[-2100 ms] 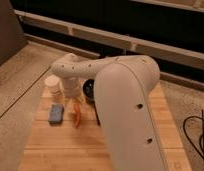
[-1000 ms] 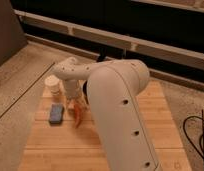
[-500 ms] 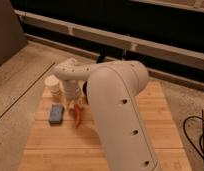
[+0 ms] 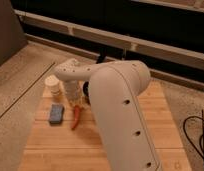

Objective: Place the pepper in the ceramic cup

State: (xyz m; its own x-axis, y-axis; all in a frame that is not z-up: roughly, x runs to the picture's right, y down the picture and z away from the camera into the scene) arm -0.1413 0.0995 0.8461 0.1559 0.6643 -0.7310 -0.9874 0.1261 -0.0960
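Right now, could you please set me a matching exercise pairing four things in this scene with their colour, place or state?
Column one:
1. ceramic cup
2. pepper
3. rectangular block
4. gripper

Column two:
a. blue, lying flat, nearer the camera than the cup
b. down beside the block, fingers shut on the pepper's upper end
c. off-white, upright near the left edge of the wooden table
d. red-orange, lying on the wood

Pairs: 1-c, 2-d, 3-a, 4-b.

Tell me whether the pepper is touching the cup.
Apart. The camera view shows a strip of bare table between the pepper and the cup. The tool is shut over the pepper's upper end.
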